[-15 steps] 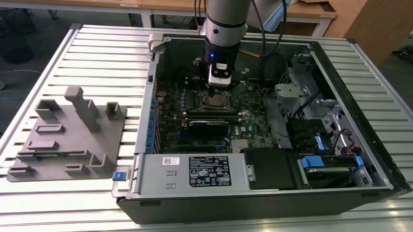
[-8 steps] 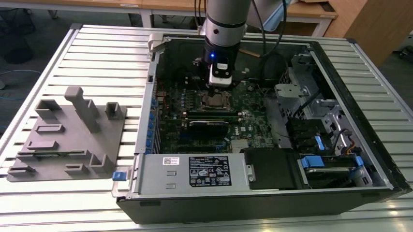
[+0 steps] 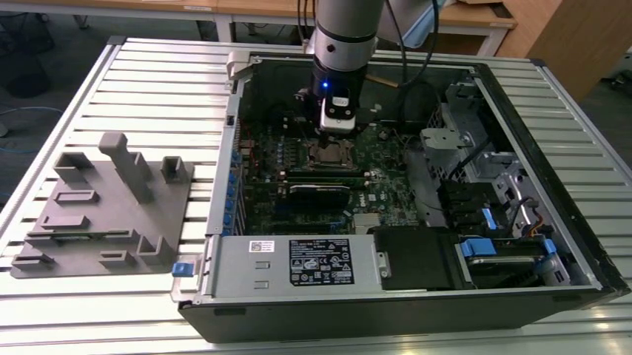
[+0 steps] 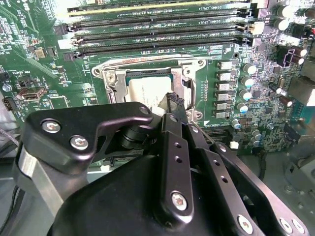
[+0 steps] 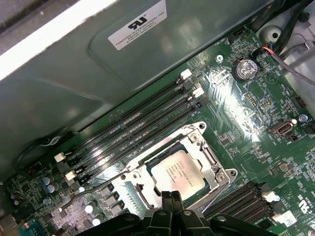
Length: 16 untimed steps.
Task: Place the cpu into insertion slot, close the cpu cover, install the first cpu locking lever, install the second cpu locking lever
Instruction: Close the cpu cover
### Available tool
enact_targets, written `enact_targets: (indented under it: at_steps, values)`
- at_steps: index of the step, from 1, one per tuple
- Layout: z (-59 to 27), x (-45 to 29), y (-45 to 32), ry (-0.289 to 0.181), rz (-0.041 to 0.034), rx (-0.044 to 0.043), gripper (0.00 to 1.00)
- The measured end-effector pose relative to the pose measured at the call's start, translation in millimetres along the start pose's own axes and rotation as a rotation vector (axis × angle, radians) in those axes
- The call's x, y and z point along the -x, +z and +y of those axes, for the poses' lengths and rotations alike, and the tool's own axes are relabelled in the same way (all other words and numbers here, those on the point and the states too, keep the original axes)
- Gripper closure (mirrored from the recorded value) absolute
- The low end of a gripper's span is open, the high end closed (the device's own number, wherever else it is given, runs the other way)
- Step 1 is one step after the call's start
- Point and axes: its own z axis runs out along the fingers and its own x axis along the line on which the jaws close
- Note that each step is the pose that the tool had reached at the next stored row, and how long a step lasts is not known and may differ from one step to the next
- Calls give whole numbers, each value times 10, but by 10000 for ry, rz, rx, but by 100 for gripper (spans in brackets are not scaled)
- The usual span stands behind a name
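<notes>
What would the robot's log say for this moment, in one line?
cpu: seated, top visible | cpu cover: lying flat around cpu | gripper: shut, tips over cpu's edge

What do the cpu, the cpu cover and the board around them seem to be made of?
Seemingly the cpu has a dull grey metal top with a soft sheen. Around it, the cpu cover is thin bright metal, probably steel, glinting at the edges; the board is green lacquered laminate, glossy under the glare.
</notes>
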Motion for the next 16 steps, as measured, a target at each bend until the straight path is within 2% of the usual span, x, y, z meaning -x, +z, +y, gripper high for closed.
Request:
enact_targets:
  at_steps: [8, 16]
  values:
    - [0, 0, 0, -373, 8, 0, 89]
    - [0, 0, 2, -1335, 6, -9, 89]
